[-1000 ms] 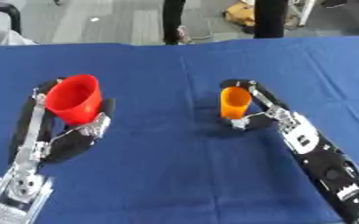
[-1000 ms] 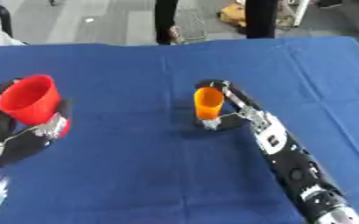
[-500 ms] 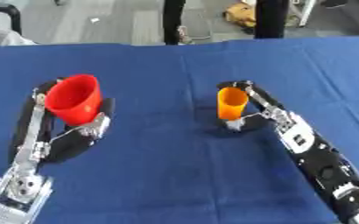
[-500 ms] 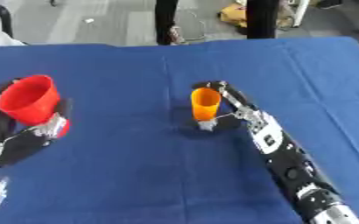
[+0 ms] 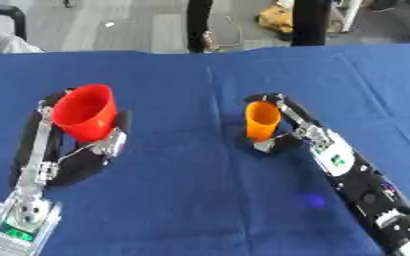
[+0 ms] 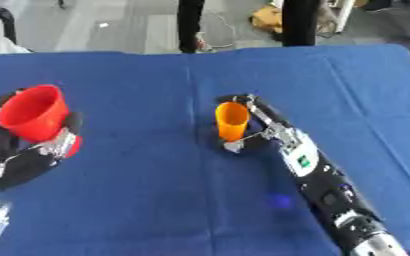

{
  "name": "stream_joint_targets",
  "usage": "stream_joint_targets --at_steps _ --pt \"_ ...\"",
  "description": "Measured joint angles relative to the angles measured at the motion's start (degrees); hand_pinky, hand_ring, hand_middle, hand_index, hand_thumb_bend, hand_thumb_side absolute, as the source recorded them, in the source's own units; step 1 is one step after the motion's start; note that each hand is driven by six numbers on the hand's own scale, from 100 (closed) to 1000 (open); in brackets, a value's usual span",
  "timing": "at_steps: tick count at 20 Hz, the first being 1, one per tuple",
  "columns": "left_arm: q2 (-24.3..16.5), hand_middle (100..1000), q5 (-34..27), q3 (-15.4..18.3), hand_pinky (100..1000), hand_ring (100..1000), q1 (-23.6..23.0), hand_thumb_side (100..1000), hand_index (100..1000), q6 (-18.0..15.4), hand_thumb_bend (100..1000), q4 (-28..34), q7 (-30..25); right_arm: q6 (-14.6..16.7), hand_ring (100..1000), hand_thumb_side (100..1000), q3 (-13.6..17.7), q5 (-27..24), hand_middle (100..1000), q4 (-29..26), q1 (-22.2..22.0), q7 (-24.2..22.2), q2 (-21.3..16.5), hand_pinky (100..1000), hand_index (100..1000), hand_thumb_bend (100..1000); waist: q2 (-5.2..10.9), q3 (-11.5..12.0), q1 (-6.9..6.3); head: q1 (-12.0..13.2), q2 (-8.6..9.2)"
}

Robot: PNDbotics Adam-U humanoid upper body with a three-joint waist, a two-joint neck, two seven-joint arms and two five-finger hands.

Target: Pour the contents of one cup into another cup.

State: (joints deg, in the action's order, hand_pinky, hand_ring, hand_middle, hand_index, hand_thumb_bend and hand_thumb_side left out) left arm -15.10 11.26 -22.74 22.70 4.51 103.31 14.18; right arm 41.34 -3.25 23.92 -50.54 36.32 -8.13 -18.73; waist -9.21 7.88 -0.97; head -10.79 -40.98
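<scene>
Orange cup (image 5: 262,120) stands upright in my right hand (image 5: 289,131), a little right of the middle of the blue surface (image 5: 191,200), my fingers (image 5: 273,100) curled round its far side and the thumb closed in low at its base. Whether its bottom rests on the cloth or hangs just above it, I cannot tell. Well apart to the left, my left hand (image 5: 84,150) has its fingers wrapped about the red cup (image 5: 85,112), which leans with its mouth toward the far left and looks lifted off the surface.

My worry is the gap between the two cups: I judge the pour has not begun, and tipping the orange one before the rims are near would put the contents on the cloth. The orange cup is narrow and held mostly low, so it could twist or slide in my fingers as I tilt it. The red cup's lean could also send the stream past its mouth.

What either cup contains is hidden from me; the insides show only colour. My left palm is not covered by the red cup.
</scene>
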Motion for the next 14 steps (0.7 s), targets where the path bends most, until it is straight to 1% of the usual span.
stream_joint_targets --at_steps 2,6,10,14 --pt "0.00 329 -0.16 0.00 100 250 0.01 336 607 0.00 100 0.32 0.00 -0.41 467 100 0.06 -1.01 500 0.04 -0.05 0.32 -0.03 115 827 239 0.01 0.01 0.04 0.00 0.01" --pt "-0.01 329 -0.39 0.03 100 250 0.02 339 607 0.02 100 0.86 0.02 -1.49 466 100 0.60 -3.18 501 0.09 -0.46 0.72 -1.11 115 827 236 0.02 0.01 0.34 0.00 0.01" --pt "-0.07 329 -0.78 0.06 100 249 0.01 344 607 0.08 100 1.60 0.08 -2.35 462 100 1.38 -5.41 502 -0.02 -0.91 1.02 -3.43 118 825 231 0.10 -0.07 0.46 0.04 0.04" --pt "-0.45 328 -0.96 0.06 100 249 -0.43 344 607 0.11 100 2.02 0.08 -2.84 458 100 2.18 -8.01 505 -0.90 -1.07 1.29 -6.17 119 829 227 0.44 -0.18 0.94 0.10 0.09"
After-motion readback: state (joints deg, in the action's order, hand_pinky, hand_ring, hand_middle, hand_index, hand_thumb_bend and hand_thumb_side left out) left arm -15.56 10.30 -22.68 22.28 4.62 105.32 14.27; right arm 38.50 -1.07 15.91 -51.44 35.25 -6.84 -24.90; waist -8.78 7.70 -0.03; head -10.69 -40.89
